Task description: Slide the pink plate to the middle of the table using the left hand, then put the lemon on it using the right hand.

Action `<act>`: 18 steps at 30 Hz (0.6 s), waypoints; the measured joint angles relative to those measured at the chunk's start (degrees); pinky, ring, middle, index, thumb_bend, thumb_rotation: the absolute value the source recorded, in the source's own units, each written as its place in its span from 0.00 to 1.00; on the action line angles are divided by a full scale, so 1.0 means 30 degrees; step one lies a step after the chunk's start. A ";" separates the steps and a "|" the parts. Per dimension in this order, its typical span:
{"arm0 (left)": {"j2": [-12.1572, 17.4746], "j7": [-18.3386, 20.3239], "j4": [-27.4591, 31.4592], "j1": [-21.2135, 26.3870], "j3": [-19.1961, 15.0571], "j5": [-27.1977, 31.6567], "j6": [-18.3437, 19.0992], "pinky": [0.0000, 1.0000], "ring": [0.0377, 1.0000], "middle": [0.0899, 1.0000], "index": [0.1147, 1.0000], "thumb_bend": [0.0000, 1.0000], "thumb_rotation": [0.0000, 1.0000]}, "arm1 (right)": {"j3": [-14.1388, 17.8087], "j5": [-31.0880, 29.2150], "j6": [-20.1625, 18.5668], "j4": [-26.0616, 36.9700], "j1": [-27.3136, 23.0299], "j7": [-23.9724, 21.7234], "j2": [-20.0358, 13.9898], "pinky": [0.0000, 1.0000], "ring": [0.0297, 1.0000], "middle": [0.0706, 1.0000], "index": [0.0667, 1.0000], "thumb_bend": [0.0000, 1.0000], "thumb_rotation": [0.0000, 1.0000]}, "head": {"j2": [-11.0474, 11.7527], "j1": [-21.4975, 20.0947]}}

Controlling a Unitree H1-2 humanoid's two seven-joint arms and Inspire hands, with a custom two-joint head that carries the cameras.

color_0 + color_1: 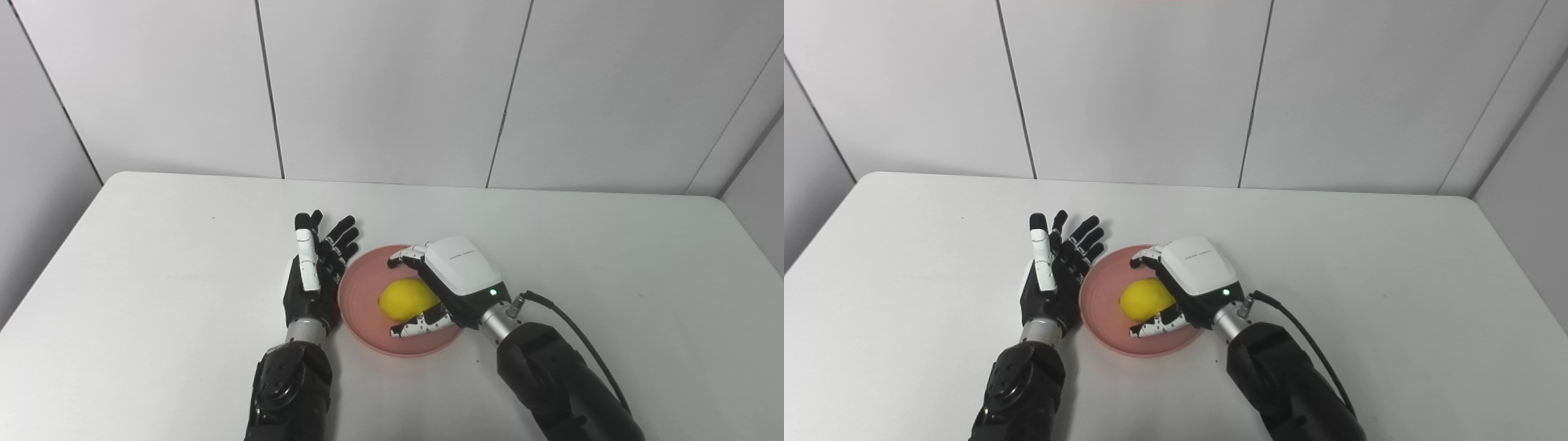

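A: Where's the oval yellow lemon (405, 299)?
B: On the round pink plate (361, 306), cupped in the right hand (450, 282); left hand (313, 269) splayed, empty, beside the rim; bare white table (612, 275) all round.

The only marking is a short line of small grey print on the white back cover of the right hand (450, 278), set near the knuckle end of the cover; it is too small and blurred to read. No other text, label, number or sign is legible on any surface.
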State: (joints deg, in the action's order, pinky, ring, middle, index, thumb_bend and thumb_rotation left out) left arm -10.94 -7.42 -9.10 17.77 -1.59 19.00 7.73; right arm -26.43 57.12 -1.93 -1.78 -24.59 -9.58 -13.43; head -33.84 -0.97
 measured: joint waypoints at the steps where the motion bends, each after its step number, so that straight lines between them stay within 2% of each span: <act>1: 0.0000 0.0000 -0.0002 0.0000 0.0000 0.0001 0.0000 0.85 0.83 0.78 1.00 0.91 0.93 | 0.0035 0.0011 0.0002 0.0018 0.0000 0.0038 0.0002 0.78 0.76 0.76 0.69 0.94 0.45 | -0.0029 0.0029; 5: 0.0000 0.0000 -0.0028 0.0002 -0.0007 0.0006 -0.0044 0.84 0.83 0.79 1.00 0.91 0.93 | 0.0134 0.0002 0.0018 0.0018 -0.0001 0.0150 0.0001 0.78 0.76 0.75 0.70 0.93 0.45 | 0.0000 0.0059; 12: -0.0006 0.0000 -0.0248 0.0102 0.0021 -0.0037 -0.0288 0.85 0.83 0.79 1.00 0.90 0.94 | 0.0544 -0.0653 0.0057 0.0012 -0.0020 0.0685 0.0107 0.66 0.71 0.72 0.68 0.88 0.44 | 0.0146 0.0029; 14: -0.0013 0.0000 -0.0282 0.0144 0.0031 -0.0084 -0.0287 0.86 0.84 0.78 1.00 0.90 0.95 | 0.0799 -0.1019 0.0221 0.0007 -0.0025 0.1297 0.0173 0.61 0.68 0.71 0.69 0.79 0.52 | 0.0176 0.0059; 16: -0.0014 0.0000 -0.0287 0.0152 0.0038 -0.0090 -0.0287 0.86 0.84 0.78 1.00 0.90 0.95 | 0.1132 -0.1472 0.0625 0.0003 -0.0041 0.2043 0.0219 0.60 0.68 0.70 0.69 0.78 0.54 | 0.0205 0.0059; 18: -0.0016 0.0000 -0.0308 0.0166 0.0036 -0.0091 -0.0287 0.84 0.83 0.79 1.00 0.90 0.95 | 0.1382 -0.1810 0.0853 0.0004 -0.0085 0.2810 0.0232 0.59 0.68 0.70 0.69 0.74 0.61 | 0.0205 0.0088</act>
State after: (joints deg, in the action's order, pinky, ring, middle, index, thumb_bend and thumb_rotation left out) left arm -10.99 -7.42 -10.03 18.27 -1.49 18.73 6.87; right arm -22.28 51.69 0.63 -1.77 -24.84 -1.15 -12.73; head -33.22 -0.70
